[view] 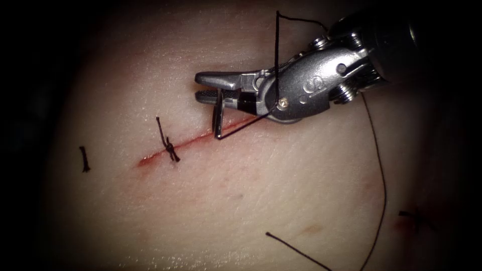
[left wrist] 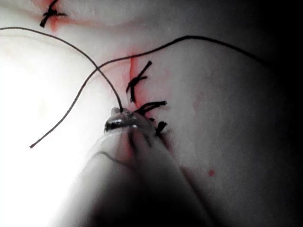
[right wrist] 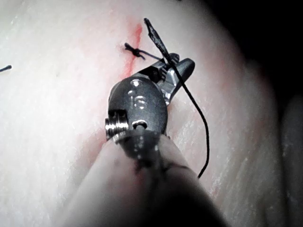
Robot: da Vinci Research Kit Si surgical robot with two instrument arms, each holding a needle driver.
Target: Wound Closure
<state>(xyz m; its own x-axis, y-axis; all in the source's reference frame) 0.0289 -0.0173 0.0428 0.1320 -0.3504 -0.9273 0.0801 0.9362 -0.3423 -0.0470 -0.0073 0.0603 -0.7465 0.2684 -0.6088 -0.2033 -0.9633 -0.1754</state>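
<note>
The right hand (view: 208,86), jaws closed on the needle (view: 218,118), holds it hanging over the cut (view: 201,138), just right of the knot (view: 170,149); thread (view: 276,55) drapes its wrist.

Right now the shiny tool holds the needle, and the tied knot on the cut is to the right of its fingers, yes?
No. The endoscope view shows the knot left of the right tool, on the cut. The tool does hold the needle over the cut.

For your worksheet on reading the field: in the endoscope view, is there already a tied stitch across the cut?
Yes: a knotted stitch with short cut ends crosses the cut, left of the right tool.
</note>
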